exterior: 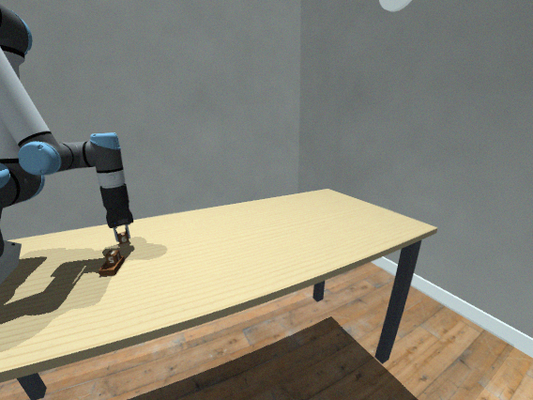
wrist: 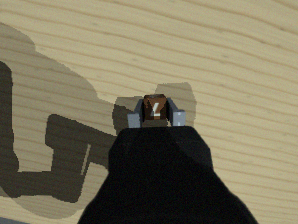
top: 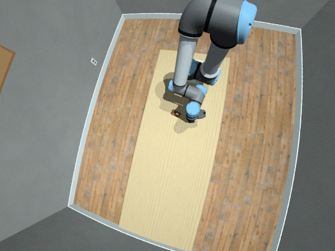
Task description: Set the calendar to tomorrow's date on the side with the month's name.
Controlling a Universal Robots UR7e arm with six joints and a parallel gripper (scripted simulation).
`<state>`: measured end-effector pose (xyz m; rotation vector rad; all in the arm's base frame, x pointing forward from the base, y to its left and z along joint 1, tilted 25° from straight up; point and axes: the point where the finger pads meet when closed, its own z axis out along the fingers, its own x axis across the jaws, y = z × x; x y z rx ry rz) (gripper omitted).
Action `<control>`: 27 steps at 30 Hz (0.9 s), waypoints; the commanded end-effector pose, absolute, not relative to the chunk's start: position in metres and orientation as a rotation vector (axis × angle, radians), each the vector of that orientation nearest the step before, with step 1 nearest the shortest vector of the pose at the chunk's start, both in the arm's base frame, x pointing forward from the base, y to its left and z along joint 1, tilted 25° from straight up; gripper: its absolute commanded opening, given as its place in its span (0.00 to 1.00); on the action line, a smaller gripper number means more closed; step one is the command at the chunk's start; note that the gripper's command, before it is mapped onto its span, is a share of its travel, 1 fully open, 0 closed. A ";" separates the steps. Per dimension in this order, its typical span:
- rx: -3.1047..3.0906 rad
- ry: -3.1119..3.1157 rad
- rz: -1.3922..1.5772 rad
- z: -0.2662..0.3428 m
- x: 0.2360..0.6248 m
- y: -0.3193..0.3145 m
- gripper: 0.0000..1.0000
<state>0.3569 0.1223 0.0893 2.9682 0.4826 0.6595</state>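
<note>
My gripper (exterior: 123, 239) (wrist: 154, 105) is shut on a small brown calendar cube (exterior: 123, 238) (wrist: 154, 108) with a white digit on its face. It holds the cube a little above the table, just behind and to the right of the tray. The brown tray (exterior: 108, 269) (top: 175, 111) lies flat on the table near the robot's base. The other brown cube (exterior: 113, 257) stands in it and shows a white digit. In the top view the wrist hides the gripper and the held cube. I cannot read the month's name.
The long light wooden table (exterior: 281, 235) (top: 171, 177) stretches far to the right of the tray. The robot's base stands at the table's left end. The arm's shadow falls over the tray area.
</note>
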 end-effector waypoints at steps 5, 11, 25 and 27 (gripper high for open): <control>2.968 0.483 0.662 0.105 0.350 0.122 0.57; 2.968 0.483 0.662 0.123 0.342 0.122 0.57; 2.968 0.483 0.662 0.161 0.324 0.122 0.57; 2.968 0.483 0.662 0.166 0.322 0.122 0.57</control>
